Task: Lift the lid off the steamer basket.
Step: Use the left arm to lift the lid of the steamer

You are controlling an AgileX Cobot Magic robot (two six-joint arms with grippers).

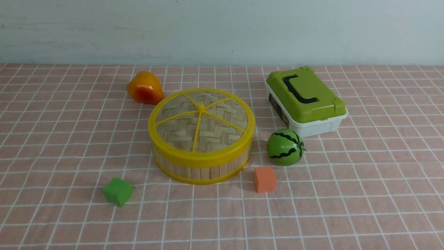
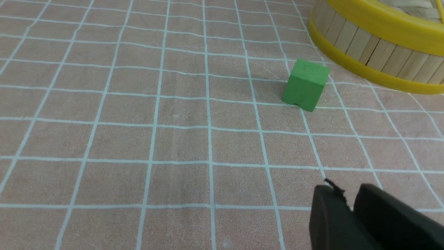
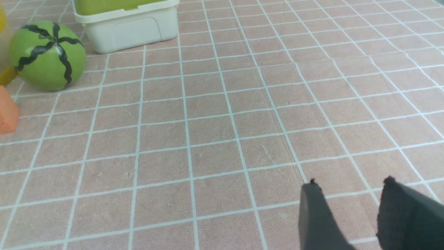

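Note:
The lid (image 1: pixel 180 128), a woven bamboo disc with a yellow rim, spokes and centre knob, sits closed on the steamer basket (image 1: pixel 201 170) at mid-table. In the left wrist view the basket's slatted wall (image 2: pixel 374 48) shows with the lid's rim (image 2: pixel 388 24) on top. My left gripper (image 2: pixel 347 190) hovers over bare cloth well short of the basket, its dark fingers almost together with nothing between them. Off to the basket's right, my right gripper (image 3: pixel 351 182) stands open over empty cloth. Neither gripper shows in the front view.
A green cube (image 1: pixel 118 191) (image 2: pixel 306 85) lies front left of the basket and an orange cube (image 1: pixel 264 178) front right. A toy watermelon (image 1: pixel 285 147) (image 3: pixel 47 55) sits right of the basket, with a white box with green lid (image 1: pixel 305 100) behind it. An orange-red toy fruit (image 1: pixel 145 88) lies behind left.

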